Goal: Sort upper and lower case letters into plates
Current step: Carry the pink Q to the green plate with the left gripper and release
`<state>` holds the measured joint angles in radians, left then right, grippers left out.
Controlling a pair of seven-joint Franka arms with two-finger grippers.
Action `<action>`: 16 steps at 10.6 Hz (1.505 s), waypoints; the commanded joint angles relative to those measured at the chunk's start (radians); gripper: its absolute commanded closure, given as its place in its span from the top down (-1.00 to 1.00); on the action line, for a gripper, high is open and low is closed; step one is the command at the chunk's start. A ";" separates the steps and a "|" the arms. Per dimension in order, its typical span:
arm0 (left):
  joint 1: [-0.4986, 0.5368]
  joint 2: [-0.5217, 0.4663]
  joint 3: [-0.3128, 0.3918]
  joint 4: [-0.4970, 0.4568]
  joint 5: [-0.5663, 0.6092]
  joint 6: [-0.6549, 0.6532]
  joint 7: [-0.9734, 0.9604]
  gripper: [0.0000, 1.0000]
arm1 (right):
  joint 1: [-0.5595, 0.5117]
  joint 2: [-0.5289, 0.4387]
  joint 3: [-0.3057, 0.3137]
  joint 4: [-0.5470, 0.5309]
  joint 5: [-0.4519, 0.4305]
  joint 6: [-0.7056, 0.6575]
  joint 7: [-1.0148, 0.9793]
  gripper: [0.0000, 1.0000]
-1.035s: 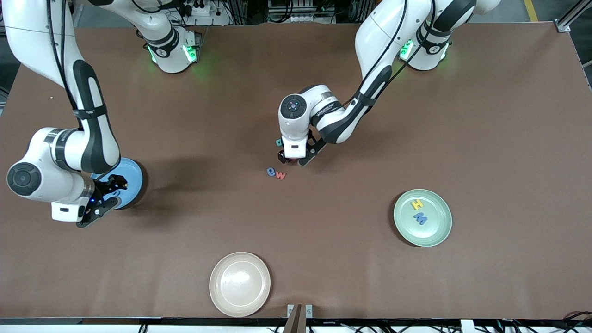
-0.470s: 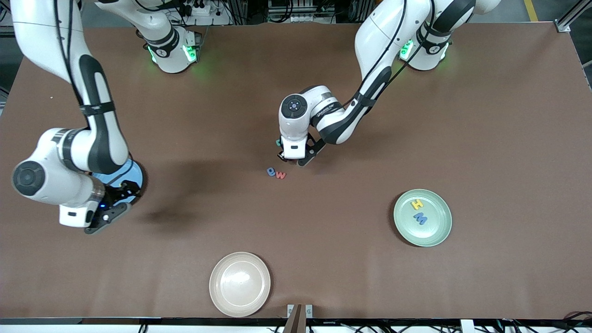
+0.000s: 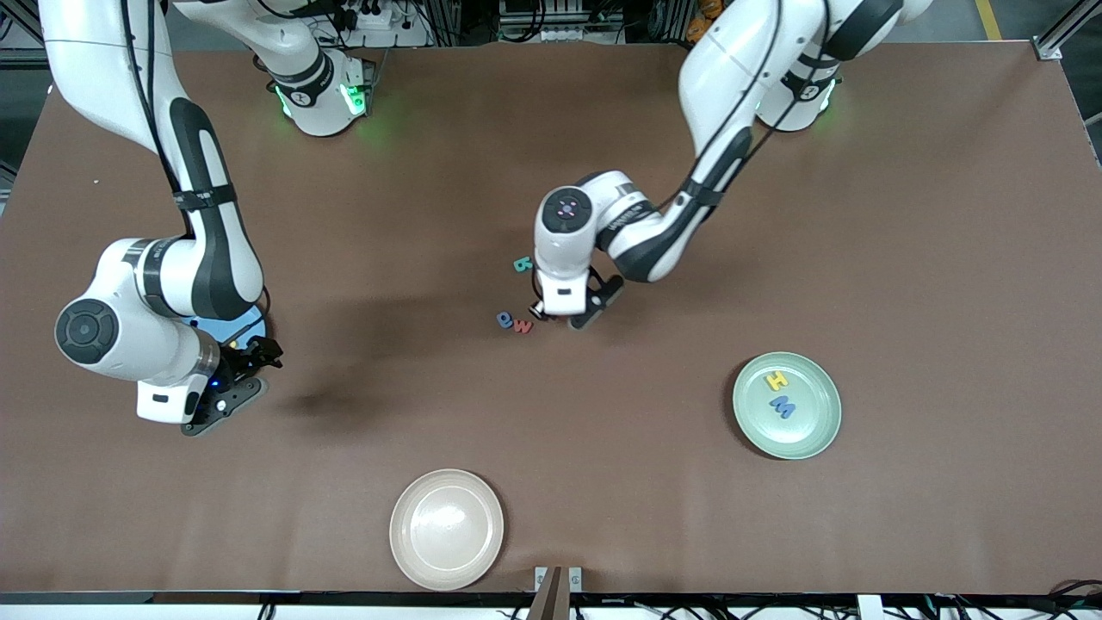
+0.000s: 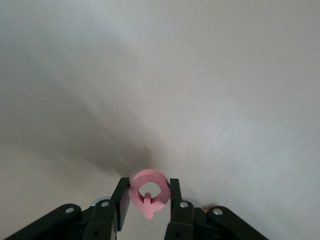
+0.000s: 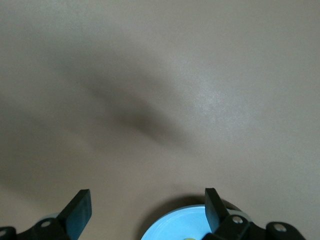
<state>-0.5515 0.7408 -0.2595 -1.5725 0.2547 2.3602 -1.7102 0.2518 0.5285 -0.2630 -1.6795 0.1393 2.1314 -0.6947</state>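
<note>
My left gripper is shut on a red ring-shaped letter, held flat between its pads just above the table in the middle. A blue letter and a red letter lie beside it, and a teal letter lies farther from the front camera. The mint green plate holds a yellow H and a blue M. The blue plate is mostly hidden under my right arm. My right gripper is open and empty at that plate's edge.
A beige plate lies empty near the table's front edge. Bare brown table lies between the plates.
My left gripper has moved toward the front camera with the red letter, uncovering the teal letter. My right gripper has moved off the blue plate toward the table's middle.
</note>
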 commanded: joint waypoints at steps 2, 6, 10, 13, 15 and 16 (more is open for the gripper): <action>0.114 -0.136 -0.009 -0.053 0.029 -0.113 0.191 -1.00 | 0.001 -0.005 0.001 0.003 0.016 -0.004 0.006 1.00; 0.246 -0.204 -0.010 -0.096 0.029 -0.121 0.389 -1.00 | 0.035 -0.005 -0.001 0.004 0.014 -0.001 0.041 1.00; 0.349 -0.267 -0.012 -0.156 0.029 -0.153 0.556 -1.00 | 0.034 -0.004 -0.001 0.003 0.014 -0.002 0.041 1.00; 0.416 -0.274 -0.014 -0.159 0.028 -0.185 0.668 -1.00 | 0.081 -0.005 0.001 0.003 0.019 -0.011 0.143 1.00; 0.461 -0.276 -0.014 -0.170 0.028 -0.187 0.737 -1.00 | 0.148 -0.005 0.001 0.004 0.020 -0.013 0.283 1.00; 0.482 -0.279 -0.014 -0.173 0.028 -0.187 0.764 -1.00 | 0.184 -0.004 0.002 0.003 0.022 -0.007 0.340 1.00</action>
<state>-0.1030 0.4972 -0.2598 -1.7095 0.2551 2.1814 -0.9809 0.3891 0.5285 -0.2560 -1.6785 0.1414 2.1301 -0.4330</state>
